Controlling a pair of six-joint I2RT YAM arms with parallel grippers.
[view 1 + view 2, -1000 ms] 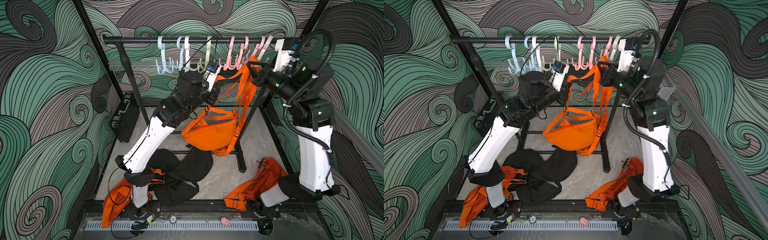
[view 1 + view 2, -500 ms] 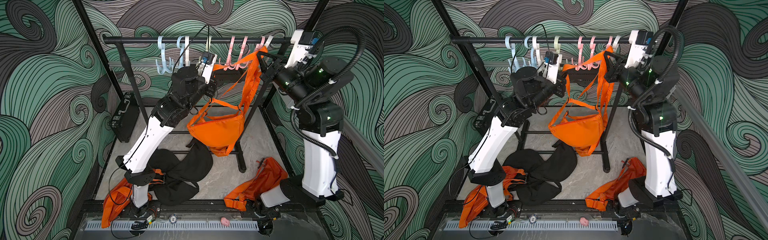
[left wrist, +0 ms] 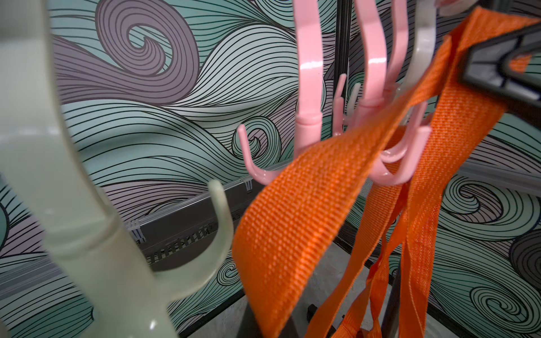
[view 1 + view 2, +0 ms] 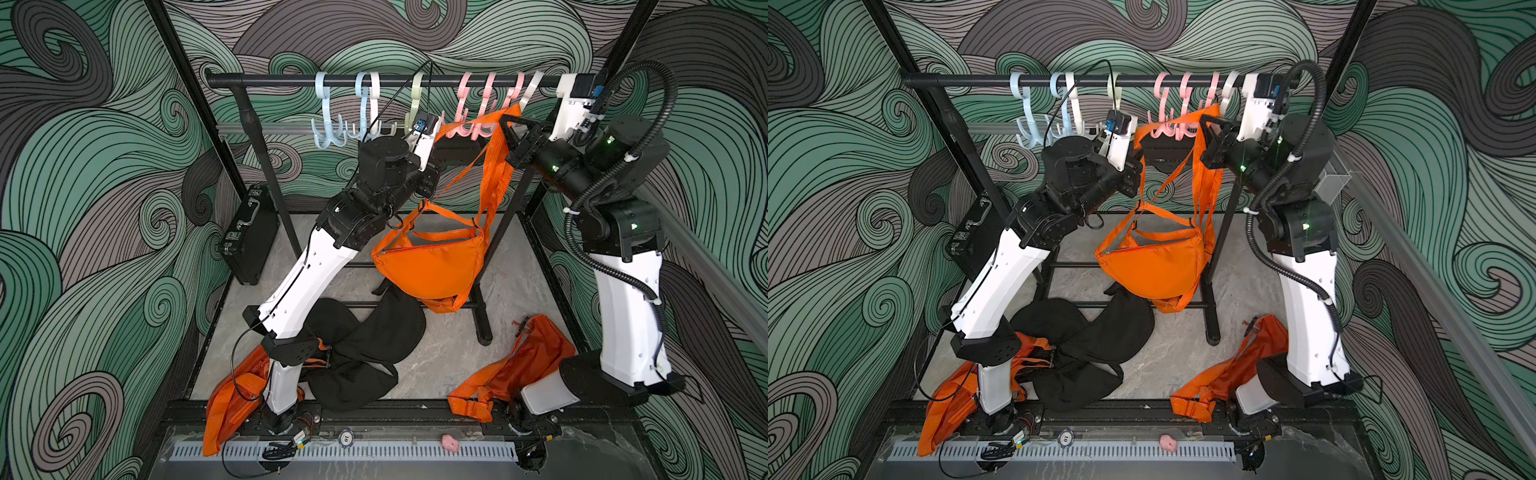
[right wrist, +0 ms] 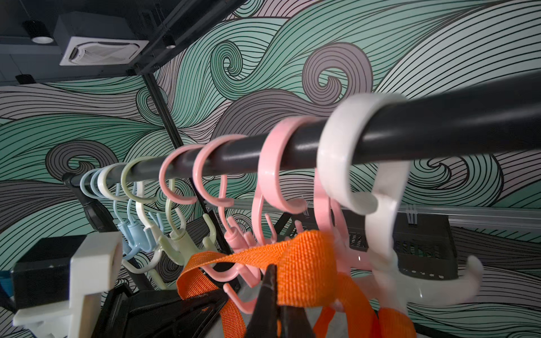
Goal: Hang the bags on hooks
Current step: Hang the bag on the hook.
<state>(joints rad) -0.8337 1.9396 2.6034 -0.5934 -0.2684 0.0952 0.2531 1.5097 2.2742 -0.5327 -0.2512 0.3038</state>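
Bag strap (image 3: 307,204) stretches between left tool (image 4: 480,148) and right tool (image 4: 508,124).

2 arms, white shells, black joints; right arm (image 4: 627,299) carries ribbed black hose (image 4: 667,108), green LEDs (image 4: 609,140).

Walls (image 4: 104,208) on every side carry a mural of swirling waves in green, teal and grey, drawn with thin black lines. The floor (image 4: 449,357) is pale grey stone with marble veining. Black posts (image 4: 171,41) slant up at the corners. A grey rail (image 4: 291,128) runs along the back wall. A black case (image 4: 249,237) stands on the floor, leaning against the left wall. A grey slotted duct (image 4: 374,451) lies along the front edge. The right wrist view shows a dark ceiling with a white vent (image 5: 102,49) and a round downlight (image 5: 42,38).
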